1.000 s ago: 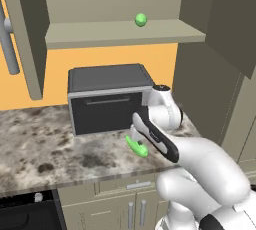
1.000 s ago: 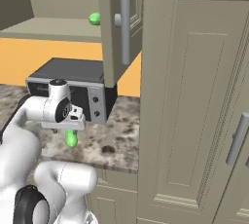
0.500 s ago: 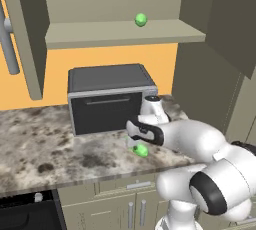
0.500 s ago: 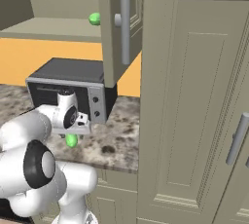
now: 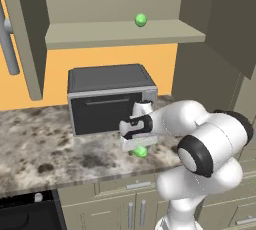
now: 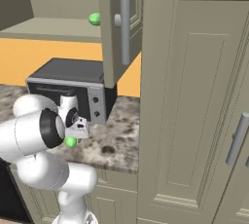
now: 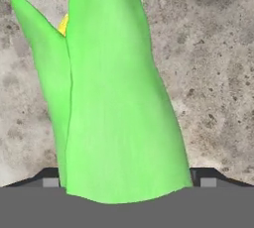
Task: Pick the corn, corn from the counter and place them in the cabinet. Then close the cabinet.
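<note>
Holding one corn in my gripper, I hang just above the tabletop, in front of the toaster oven. My gripper is closed around the fat end of the cob, so its pointy tip sticks out along the stone. The other corn sits on the shelf inside the cabinet. Both doors are wide open so I can reach in. I think this cob goes up there next, and then the doors get shut.

Kitchen: stone counter, toaster oven, wall cabinet.
</note>
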You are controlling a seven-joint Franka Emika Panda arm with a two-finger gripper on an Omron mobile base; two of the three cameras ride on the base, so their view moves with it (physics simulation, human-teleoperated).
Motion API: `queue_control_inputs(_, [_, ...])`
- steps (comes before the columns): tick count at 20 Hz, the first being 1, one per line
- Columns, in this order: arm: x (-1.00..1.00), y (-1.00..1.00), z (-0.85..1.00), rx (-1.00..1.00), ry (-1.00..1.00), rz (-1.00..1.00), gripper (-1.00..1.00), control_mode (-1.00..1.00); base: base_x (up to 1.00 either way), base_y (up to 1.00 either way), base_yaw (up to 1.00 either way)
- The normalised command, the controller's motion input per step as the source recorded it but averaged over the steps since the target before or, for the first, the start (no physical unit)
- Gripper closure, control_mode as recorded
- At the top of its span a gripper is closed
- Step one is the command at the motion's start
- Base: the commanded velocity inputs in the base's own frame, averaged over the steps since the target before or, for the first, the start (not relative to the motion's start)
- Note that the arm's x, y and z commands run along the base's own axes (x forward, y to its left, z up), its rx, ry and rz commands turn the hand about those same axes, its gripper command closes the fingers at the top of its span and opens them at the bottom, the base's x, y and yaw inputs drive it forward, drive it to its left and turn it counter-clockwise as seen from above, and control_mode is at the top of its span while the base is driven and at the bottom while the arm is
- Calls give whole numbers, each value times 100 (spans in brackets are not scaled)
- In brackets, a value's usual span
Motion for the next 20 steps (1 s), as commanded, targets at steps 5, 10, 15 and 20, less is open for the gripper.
queue_control_inputs(5, [-100,0,5,0,-21,0,100,-100,0,0,0])
queue_control_inputs(10, [-75,-19,93,0,-19,-4,100,-100,0,0,0])
queue_control_inputs(15, [-39,-34,100,0,-14,-5,100,-100,0,0,0])
queue_control_inputs(20, [-29,-5,100,0,-26,-4,100,-100,0,0,0])
